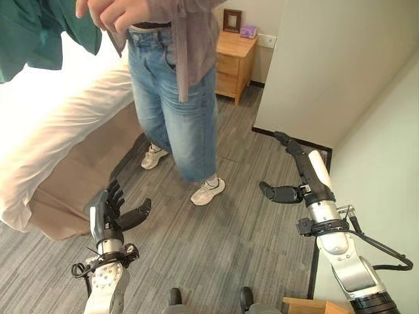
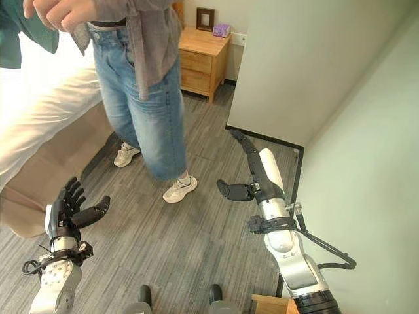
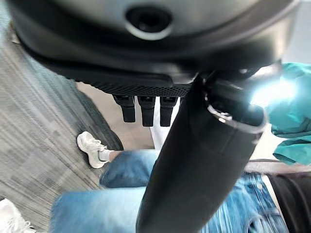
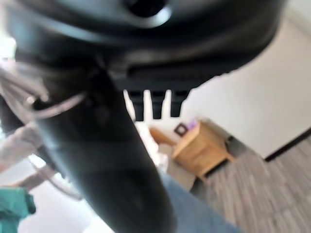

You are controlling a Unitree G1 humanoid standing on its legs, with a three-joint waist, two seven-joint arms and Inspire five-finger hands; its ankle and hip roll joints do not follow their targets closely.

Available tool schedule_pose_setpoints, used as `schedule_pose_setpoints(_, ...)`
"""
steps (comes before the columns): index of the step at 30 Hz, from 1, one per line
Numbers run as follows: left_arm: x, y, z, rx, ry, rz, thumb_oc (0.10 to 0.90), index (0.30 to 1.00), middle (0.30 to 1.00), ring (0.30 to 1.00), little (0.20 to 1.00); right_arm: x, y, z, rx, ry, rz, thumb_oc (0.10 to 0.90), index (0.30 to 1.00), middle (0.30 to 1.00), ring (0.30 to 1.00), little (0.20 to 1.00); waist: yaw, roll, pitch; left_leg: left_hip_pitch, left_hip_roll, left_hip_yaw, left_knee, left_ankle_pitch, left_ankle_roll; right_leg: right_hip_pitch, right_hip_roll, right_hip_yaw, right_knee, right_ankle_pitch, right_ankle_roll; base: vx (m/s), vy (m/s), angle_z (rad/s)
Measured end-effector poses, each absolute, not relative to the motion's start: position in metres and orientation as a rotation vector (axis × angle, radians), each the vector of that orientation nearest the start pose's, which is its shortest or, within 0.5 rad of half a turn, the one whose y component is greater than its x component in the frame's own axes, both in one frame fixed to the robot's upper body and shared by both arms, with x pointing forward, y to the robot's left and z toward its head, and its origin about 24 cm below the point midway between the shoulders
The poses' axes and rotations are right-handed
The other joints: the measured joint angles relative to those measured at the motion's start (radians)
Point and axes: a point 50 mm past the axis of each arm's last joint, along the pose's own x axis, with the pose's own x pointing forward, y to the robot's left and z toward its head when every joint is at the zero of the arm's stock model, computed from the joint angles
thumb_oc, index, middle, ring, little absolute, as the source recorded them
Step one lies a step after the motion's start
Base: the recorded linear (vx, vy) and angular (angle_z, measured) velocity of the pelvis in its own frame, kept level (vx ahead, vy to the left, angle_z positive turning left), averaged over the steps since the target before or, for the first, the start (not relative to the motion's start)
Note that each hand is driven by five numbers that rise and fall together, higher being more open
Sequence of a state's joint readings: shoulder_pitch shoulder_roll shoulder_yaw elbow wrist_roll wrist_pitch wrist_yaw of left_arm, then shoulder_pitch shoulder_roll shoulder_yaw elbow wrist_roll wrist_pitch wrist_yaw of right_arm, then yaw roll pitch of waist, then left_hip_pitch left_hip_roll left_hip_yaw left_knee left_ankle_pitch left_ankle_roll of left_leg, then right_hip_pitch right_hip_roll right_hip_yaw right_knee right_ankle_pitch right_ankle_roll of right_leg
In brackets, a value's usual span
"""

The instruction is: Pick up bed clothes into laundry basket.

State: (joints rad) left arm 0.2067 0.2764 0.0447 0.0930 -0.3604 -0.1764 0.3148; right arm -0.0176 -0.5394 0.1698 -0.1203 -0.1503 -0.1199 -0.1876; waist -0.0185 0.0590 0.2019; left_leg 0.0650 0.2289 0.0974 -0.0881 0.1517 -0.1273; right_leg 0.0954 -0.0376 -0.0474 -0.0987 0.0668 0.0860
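Hands empty: left hand (image 1: 108, 210) and right hand (image 1: 294, 176) spread wide; no legible writing.

The floor (image 1: 216, 222) is covered in grey striped carpet. A wooden nightstand (image 1: 234, 60) is set against the pale wall (image 1: 340, 59), near the bed (image 1: 59, 150).

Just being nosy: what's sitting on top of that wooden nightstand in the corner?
On the wooden nightstand stand a dark picture frame and a small purple box. What the frame holds is too small to tell, and the person in jeans covers the nightstand's left side.
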Motion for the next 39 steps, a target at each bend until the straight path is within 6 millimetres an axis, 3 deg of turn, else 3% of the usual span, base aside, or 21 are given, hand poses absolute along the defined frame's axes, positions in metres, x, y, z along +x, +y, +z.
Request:
schedule_pose_setpoints(2, 0.201, 0.244, 0.008, -0.105, 0.082, 0.459, 0.8, 0.9, 0.9, 0.9, 0.9, 0.251, -0.191, 0.091, -0.605, -0.265, 0.085, 0.8, 0.9, 0.9, 0.9, 0.9, 0.001, -0.02, 0.019, -0.06, -0.017, -0.004, 0.069, 0.015, -0.026, 0.005, -0.022, -0.043, 0.0, -0.003, -0.004, -0.32, -0.331, 0.7)
schedule_pose_setpoints(4, 0.208, 0.24, 0.014, -0.129, 0.045, 0.43, 0.8, 0.9, 0.9, 0.9, 0.9, 0.254, -0.193, 0.095, -0.636, -0.272, 0.103, 0.8, 0.9, 0.9, 0.9, 0.9, -0.001, -0.034, 0.042, -0.168, -0.032, 0.097, 0.168, 0.063, -0.042, -0.042, -0.019, -0.127, 0.08, -0.048, -0.054, -0.23, -0.294, 1.04)
schedule_pose_setpoints(5, 0.211, 0.243, 0.019, -0.123, 0.023, 0.419, 0.8, 0.9, 0.9, 0.9, 0.9, 0.257, -0.193, 0.098, -0.634, -0.285, 0.096, 0.8, 0.9, 0.9, 0.9, 0.9, 0.0, -0.057, 0.055, -0.195, -0.033, 0.143, 0.167, 0.125, -0.096, -0.065, -0.031, -0.148, 0.123, -0.069, -0.07, -0.1, -0.169, 0.8)
schedule_pose_setpoints(6, 0.215, 0.251, 0.028, -0.101, -0.011, 0.414, 0.8, 0.9, 0.9, 0.9, 0.9, 0.263, -0.189, 0.104, -0.604, -0.315, 0.077, 0.8, 0.9, 0.9, 0.9, 0.9, 0.016, -0.126, 0.091, -0.235, -0.031, 0.194, 0.262, 0.157, -0.111, -0.069, -0.083, -0.171, 0.123, -0.053, -0.095, -0.08, -0.172, 0.6)
schedule_pose_setpoints(7, 0.214, 0.254, 0.027, -0.096, -0.002, 0.421, 0.8, 0.9, 0.9, 0.9, 0.9, 0.263, -0.189, 0.105, -0.576, -0.321, 0.057, 0.8, 0.9, 0.9, 0.9, 0.9, 0.024, -0.165, 0.098, -0.261, -0.012, 0.287, 0.467, 0.021, -0.01, -0.041, -0.111, -0.194, 0.09, -0.025, -0.091, -0.05, -0.101, 0.58)
schedule_pose_setpoints(8, 0.212, 0.255, 0.024, -0.098, 0.009, 0.426, 0.8, 0.9, 0.9, 0.9, 0.9, 0.26, -0.191, 0.104, -0.553, -0.315, 0.033, 0.8, 0.9, 0.9, 0.9, 0.9, 0.014, -0.187, 0.094, -0.25, -0.005, 0.341, 0.578, -0.073, 0.032, -0.005, -0.13, -0.222, 0.048, -0.005, -0.09, -0.02, -0.014, 0.7)
schedule_pose_setpoints(10, 0.21, 0.253, 0.022, -0.109, 0.015, 0.424, 0.8, 0.9, 0.9, 0.9, 0.9, 0.254, -0.199, 0.107, -0.549, -0.323, -0.004, 0.8, 0.9, 0.9, 0.9, 0.9, -0.031, -0.174, 0.087, -0.176, 0.032, 0.391, 0.634, -0.167, 0.011, 0.042, -0.123, -0.288, 0.017, -0.002, -0.079, 0.0, 0.066, 0.95)
schedule_pose_setpoints(12, 0.213, 0.245, 0.022, -0.111, 0.018, 0.373, 0.8, 0.9, 0.9, 0.9, 0.9, 0.244, -0.216, 0.1, -0.522, -0.283, -0.084, 0.8, 0.9, 0.9, 0.9, 0.9, -0.09, -0.125, 0.061, -0.065, 0.088, 0.498, 0.513, -0.245, -0.014, 0.072, -0.093, -0.375, 0.01, 0.003, -0.055, 0.0, 0.16, 1.47)
schedule_pose_setpoints(13, 0.219, 0.228, 0.023, -0.123, 0.015, 0.278, 0.8, 0.9, 0.9, 0.9, 0.9, 0.231, -0.239, 0.089, -0.528, -0.206, -0.16, 0.8, 0.9, 0.9, 0.9, 0.9, -0.116, -0.09, 0.043, 0.02, 0.037, 0.48, 0.254, -0.219, -0.002, 0.057, -0.089, -0.424, 0.029, -0.004, -0.023, -0.01, 0.139, 1.4)
schedule_pose_setpoints(14, 0.222, 0.224, 0.023, -0.114, 0.021, 0.24, 0.8, 0.9, 0.9, 0.9, 0.9, 0.226, -0.242, 0.075, -0.477, -0.144, -0.194, 0.8, 0.9, 0.9, 0.9, 0.9, -0.101, -0.127, 0.049, 0.051, -0.022, 0.474, 0.178, -0.151, 0.034, 0.042, -0.129, -0.411, 0.058, 0.009, -0.013, -0.1, 0.223, 1.14)
schedule_pose_setpoints(18, 0.218, 0.222, 0.015, -0.108, 0.074, 0.226, 0.8, 0.9, 0.9, 0.9, 0.9, 0.211, -0.227, 0.045, -0.418, -0.02, -0.12, 0.8, 0.9, 0.9, 0.9, 0.9, -0.141, -0.147, 0.03, 0.046, -0.089, 0.406, 0.1, -0.132, 0.081, -0.027, -0.21, -0.398, 0.232, 0.002, -0.003, -0.15, 0.127, 0.48)
schedule_pose_setpoints(19, 0.218, 0.222, 0.015, -0.104, 0.075, 0.228, 0.8, 0.9, 0.9, 0.9, 0.9, 0.211, -0.223, 0.041, -0.415, -0.009, -0.095, 0.8, 0.9, 0.9, 0.9, 0.9, -0.148, -0.146, 0.034, 0.044, -0.09, 0.399, 0.09, -0.121, 0.097, -0.103, -0.235, -0.348, 0.375, -0.004, 0.005, -0.13, 0.074, 0.64)
schedule_pose_setpoints(20, 0.219, 0.226, 0.017, -0.065, 0.075, 0.224, 0.8, 0.9, 0.9, 0.9, 0.9, 0.21, -0.214, 0.034, -0.41, 0.015, -0.052, 0.8, 0.9, 0.9, 0.9, 0.9, -0.178, -0.141, 0.037, 0.042, -0.09, 0.362, 0.062, -0.111, 0.112, -0.216, -0.231, -0.187, 0.534, -0.059, 0.107, -0.07, 0.06, 0.57)
schedule_pose_setpoints(21, 0.219, 0.229, 0.019, -0.032, 0.073, 0.222, 0.8, 0.9, 0.9, 0.9, 0.9, 0.21, -0.21, 0.03, -0.408, 0.03, -0.029, 0.8, 0.9, 0.9, 0.9, 0.9, -0.188, -0.163, 0.027, 0.047, -0.101, 0.348, 0.043, -0.108, 0.117, -0.241, -0.205, -0.091, 0.508, -0.09, 0.156, 0.02, -0.008, 0.73)
schedule_pose_setpoints(24, 0.218, 0.236, 0.02, 0.005, 0.077, 0.223, 0.8, 0.9, 0.9, 0.9, 0.9, 0.212, -0.207, 0.03, -0.408, 0.024, -0.017, 0.8, 0.9, 0.9, 0.9, 0.9, -0.176, -0.19, 0.01, 0.052, -0.132, 0.327, 0.029, -0.1, 0.116, -0.241, -0.204, -0.017, 0.314, -0.048, 0.107, 0.07, -0.039, 0.39)
schedule_pose_setpoints(25, 0.216, 0.238, 0.02, 0.015, 0.078, 0.217, 0.8, 0.9, 0.9, 0.9, 0.9, 0.212, -0.207, 0.029, -0.406, 0.023, -0.017, 0.8, 0.9, 0.9, 0.9, 0.9, -0.158, -0.2, 0.003, 0.066, -0.149, 0.306, 0.004, -0.096, 0.11, -0.181, -0.224, -0.019, 0.149, -0.026, 0.084, 0.07, -0.035, 0.33)
schedule_pose_setpoints(27, 0.213, 0.245, 0.02, 0.023, 0.083, 0.239, 0.8, 0.9, 0.9, 0.9, 0.9, 0.213, -0.204, 0.026, -0.405, 0.037, -0.004, 0.8, 0.9, 0.9, 0.9, 0.9, -0.126, -0.229, -0.017, 0.076, -0.161, 0.303, -0.001, -0.091, 0.086, -0.143, -0.228, -0.054, 0.094, 0.004, 0.066, 0.11, -0.048, 0.15)
schedule_pose_setpoints(28, 0.209, 0.247, 0.018, 0.021, 0.095, 0.253, 0.8, 0.9, 0.9, 0.9, 0.9, 0.215, -0.205, 0.024, -0.409, 0.045, -0.004, 0.8, 0.9, 0.9, 0.9, 0.9, -0.115, -0.219, -0.015, 0.085, -0.146, 0.292, -0.001, -0.09, 0.067, -0.122, -0.213, -0.059, 0.069, 0.091, 0.076, 0.14, -0.073, 0.02)
schedule_pose_setpoints(29, 0.201, 0.245, 0.01, 0.006, 0.124, 0.261, 0.8, 0.9, 0.9, 0.9, 0.9, 0.215, -0.207, 0.023, -0.419, 0.056, -0.005, 0.8, 0.9, 0.9, 0.9, 0.9, -0.102, -0.18, -0.024, 0.089, -0.109, 0.293, -0.005, -0.088, 0.042, -0.099, -0.179, -0.063, 0.032, 0.1, 0.07, 0.1, -0.054, 0.02)
schedule_pose_setpoints(33, 0.19, 0.235, -0.002, -0.03, 0.166, 0.25, 0.8, 0.9, 0.9, 0.9, 0.9, 0.218, -0.22, 0.03, -0.481, 0.044, -0.012, 0.8, 0.9, 0.9, 0.9, 0.9, -0.106, -0.108, -0.028, 0.101, -0.04, 0.281, -0.001, -0.075, 0.008, -0.068, -0.103, -0.087, 0.006, 0.111, 0.043, 0.03, -0.054, 0.01)
schedule_pose_setpoints(39, 0.199, 0.24, 0.008, 0.222, 0.129, 0.209, 0.8, 0.9, 0.9, 0.9, 0.9, 0.219, -0.23, 0.034, -0.553, 0.042, -0.036, 0.8, 0.9, 0.9, 0.9, 0.9, -0.126, -0.107, -0.024, 0.07, -0.001, 0.23, -0.001, -0.069, -0.011, -0.059, -0.078, -0.132, 0.006, 0.086, 0.025, 0.07, -0.129, 0.19)
